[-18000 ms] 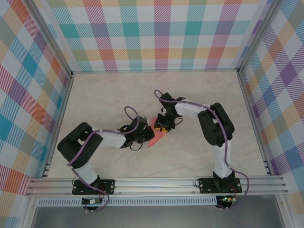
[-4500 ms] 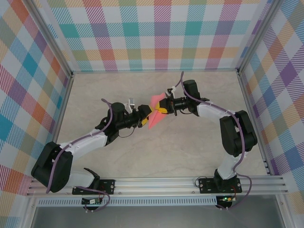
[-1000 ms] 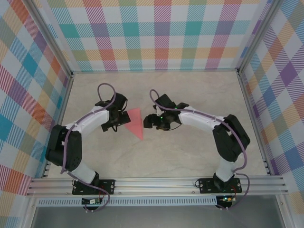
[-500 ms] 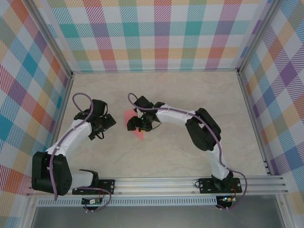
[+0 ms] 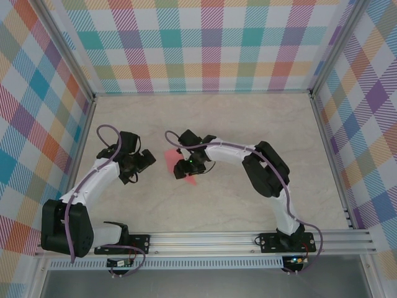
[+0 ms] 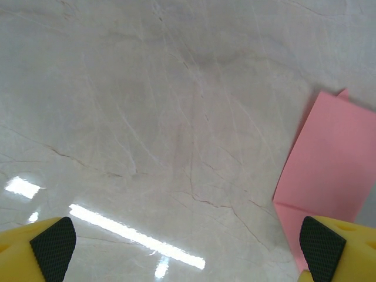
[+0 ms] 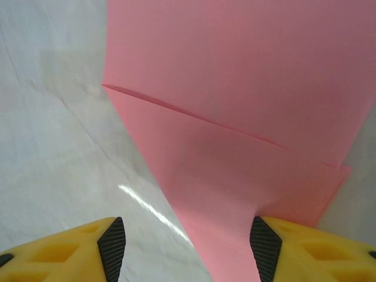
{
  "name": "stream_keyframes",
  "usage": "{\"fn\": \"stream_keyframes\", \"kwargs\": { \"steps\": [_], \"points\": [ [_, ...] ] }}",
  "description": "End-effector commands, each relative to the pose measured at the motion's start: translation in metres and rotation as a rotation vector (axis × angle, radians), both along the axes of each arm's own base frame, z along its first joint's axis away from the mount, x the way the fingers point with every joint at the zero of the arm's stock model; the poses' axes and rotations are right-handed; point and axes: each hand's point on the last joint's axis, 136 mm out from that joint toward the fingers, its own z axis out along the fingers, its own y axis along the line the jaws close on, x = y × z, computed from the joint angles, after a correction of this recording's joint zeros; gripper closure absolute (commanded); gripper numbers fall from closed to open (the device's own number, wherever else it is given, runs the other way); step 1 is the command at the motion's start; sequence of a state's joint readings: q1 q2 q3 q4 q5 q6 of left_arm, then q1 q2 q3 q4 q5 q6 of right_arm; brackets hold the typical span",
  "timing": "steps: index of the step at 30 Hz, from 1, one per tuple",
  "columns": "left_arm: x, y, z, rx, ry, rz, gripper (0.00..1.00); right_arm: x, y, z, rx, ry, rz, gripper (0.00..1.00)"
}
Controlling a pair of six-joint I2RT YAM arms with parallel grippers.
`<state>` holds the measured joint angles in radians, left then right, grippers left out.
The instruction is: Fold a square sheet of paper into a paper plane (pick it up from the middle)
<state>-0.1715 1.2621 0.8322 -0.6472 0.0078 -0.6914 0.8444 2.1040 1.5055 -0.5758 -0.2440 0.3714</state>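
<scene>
Findings, near edge outward.

1. My two bases are bolted to the metal rail (image 5: 205, 239) at the near edge of the marble table (image 5: 260, 118).
2. My left gripper (image 5: 147, 159) is over the left half of the table, low above bare marble. Its jaws are spread to their widest and there is nothing between the black pads (image 6: 53, 241). It is close to the folded paper (image 6: 329, 153) but not touching it. In the left wrist view the paper sits just inside the right-hand finger.
3. My right gripper (image 5: 183, 169) is directly over the paper. Its jaws stand apart and straddle the narrow end, with one pad (image 7: 111, 244) over marble. The other is at the paper's edge, and I cannot tell whether it makes contact. Nothing is pinched.
4. The paper lies flat on the table, left of centre, between my two grippers. It is salmon pink, with one raised fold line (image 7: 194, 114) crossing it. From above, its pointed tip shows on the near side of my right gripper and its wider part on the far left side.
5. Beyond all this, checked walls (image 5: 205, 43) close off the table.
</scene>
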Motion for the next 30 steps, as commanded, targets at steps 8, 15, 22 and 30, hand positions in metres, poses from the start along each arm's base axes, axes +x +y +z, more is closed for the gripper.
{"fn": "stream_keyframes", "kwargs": {
  "steps": [8,15,22,30],
  "points": [
    [-0.004,-0.041,-0.004,-0.209,-0.063,-0.069,0.0,-0.002,-0.03,0.06,0.147,0.008,-0.08,0.38],
    [-0.014,-0.071,-0.006,-0.335,-0.111,-0.061,0.0,0.003,-0.024,0.061,0.231,0.063,-0.203,0.43],
    [-0.018,-0.086,-0.006,-0.406,-0.146,-0.06,0.0,0.0,-0.014,0.044,0.234,0.14,-0.191,0.49],
    [-0.016,-0.112,-0.011,-0.475,-0.12,-0.117,0.0,0.01,-0.021,0.019,0.189,0.154,-0.222,0.5]
  ]
}}
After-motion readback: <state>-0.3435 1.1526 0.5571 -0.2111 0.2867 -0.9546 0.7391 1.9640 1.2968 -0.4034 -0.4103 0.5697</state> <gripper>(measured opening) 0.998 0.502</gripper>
